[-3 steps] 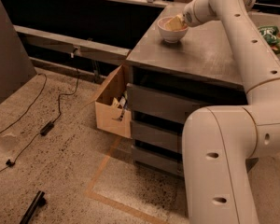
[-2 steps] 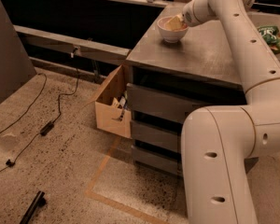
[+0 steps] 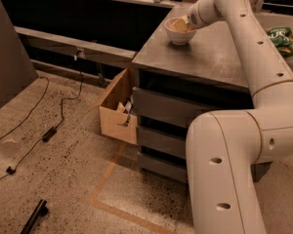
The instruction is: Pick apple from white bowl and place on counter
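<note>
The white bowl (image 3: 177,34) stands on the grey counter (image 3: 205,57) near its far left corner. My gripper (image 3: 182,24) reaches down into the bowl from the right, at the end of the long white arm. A pinkish patch of the apple (image 3: 174,26) shows inside the bowl, just left of the gripper. Most of the apple is hidden by the bowl's rim and the gripper.
A green and white snack bag (image 3: 282,35) lies at the counter's right edge. The cabinet's drawers (image 3: 161,106) face me below. A tan cardboard box (image 3: 118,108) stands on the floor left of the cabinet. Black cables (image 3: 49,130) trail over the floor.
</note>
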Robot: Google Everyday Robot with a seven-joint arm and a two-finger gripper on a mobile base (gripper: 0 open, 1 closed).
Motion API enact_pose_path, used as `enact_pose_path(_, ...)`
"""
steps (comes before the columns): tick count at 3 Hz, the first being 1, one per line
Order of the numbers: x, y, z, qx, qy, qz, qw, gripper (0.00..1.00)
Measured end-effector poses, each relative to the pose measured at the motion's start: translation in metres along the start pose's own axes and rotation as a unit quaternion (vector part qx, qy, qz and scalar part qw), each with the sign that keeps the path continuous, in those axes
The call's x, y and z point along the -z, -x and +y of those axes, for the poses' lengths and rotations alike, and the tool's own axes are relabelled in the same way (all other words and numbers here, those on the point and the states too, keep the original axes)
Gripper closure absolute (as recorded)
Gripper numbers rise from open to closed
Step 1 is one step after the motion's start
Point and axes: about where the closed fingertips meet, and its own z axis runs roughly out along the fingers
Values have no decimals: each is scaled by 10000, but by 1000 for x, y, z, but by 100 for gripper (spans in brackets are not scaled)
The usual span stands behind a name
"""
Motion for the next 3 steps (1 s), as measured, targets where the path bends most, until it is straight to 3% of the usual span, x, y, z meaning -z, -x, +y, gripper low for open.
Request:
enact_pose_path(1, 1, 2, 0, 3, 3, 5, 10000, 50)
enact_pose_path(3, 2, 2, 0, 5, 3, 7, 10000, 88)
